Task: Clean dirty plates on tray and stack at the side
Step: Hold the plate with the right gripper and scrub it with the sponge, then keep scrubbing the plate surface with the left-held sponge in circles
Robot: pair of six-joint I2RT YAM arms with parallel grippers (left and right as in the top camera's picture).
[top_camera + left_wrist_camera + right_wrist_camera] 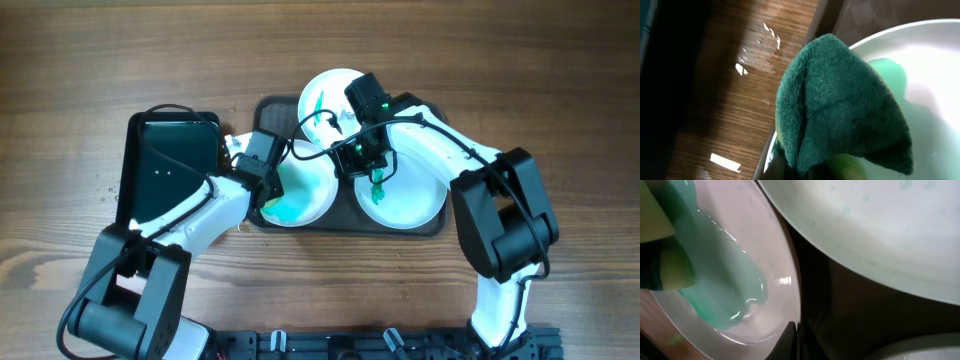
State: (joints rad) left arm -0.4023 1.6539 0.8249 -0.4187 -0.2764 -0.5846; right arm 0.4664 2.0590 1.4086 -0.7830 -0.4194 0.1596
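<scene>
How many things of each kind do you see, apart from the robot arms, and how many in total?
white plates: 3
dark grey tray: 1
black tray: 1
green sponge: 1
total: 6

- The surface is smooth brown wood grain with a soft sheen.
- The plates are white and glossy, one under wet teal film.
- The scouring pad is green, fibrous, matt.
- The tray looks dull; the black tray glossy.
</scene>
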